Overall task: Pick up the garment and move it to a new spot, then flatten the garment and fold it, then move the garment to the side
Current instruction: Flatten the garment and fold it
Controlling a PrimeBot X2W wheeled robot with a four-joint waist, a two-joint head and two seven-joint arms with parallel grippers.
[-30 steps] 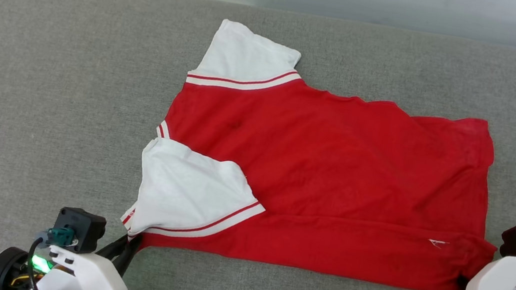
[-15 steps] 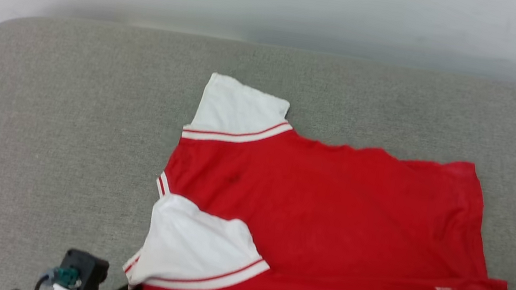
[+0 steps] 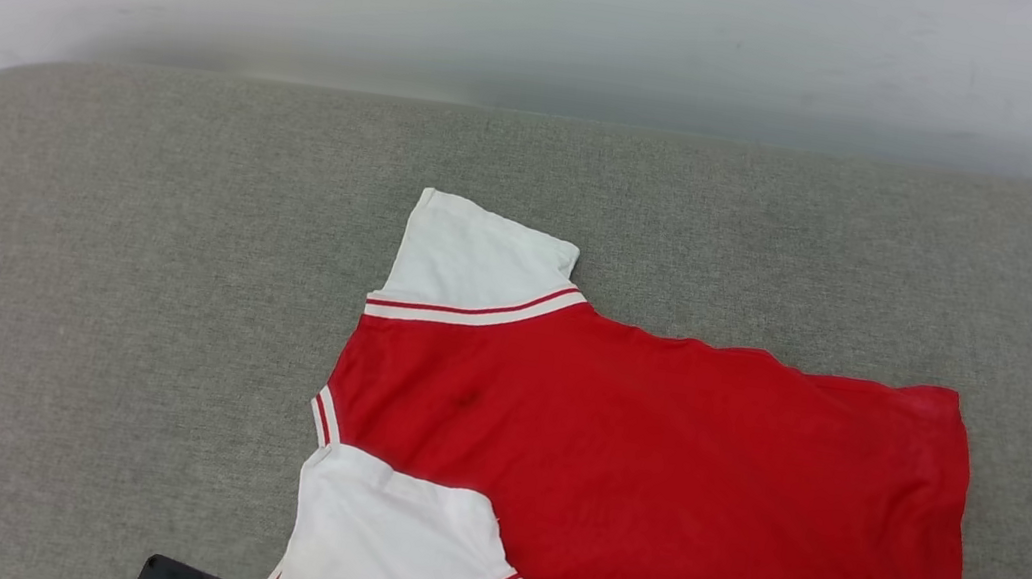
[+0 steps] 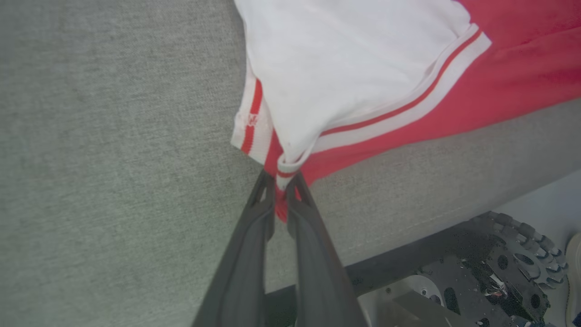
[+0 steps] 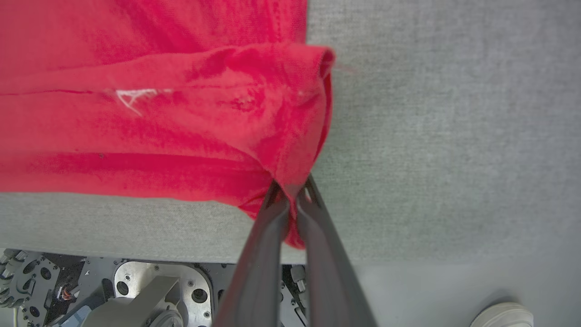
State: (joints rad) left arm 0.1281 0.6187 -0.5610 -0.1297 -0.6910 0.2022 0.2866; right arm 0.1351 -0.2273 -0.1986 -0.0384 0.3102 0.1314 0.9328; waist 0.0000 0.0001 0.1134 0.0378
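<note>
I've got L claw pinched shut on the sleeve-side corner of the garment and R claw clamped on its hem corner, shirt lying flat on the table just beyond both tips, prob. so I can lift the near edge evenly for the fold.

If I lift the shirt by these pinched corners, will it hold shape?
Probably not: the garment bunches softly at the right gripper, so the middle should sag. The left gripper pinches just a thin corner; it might slip.
</note>
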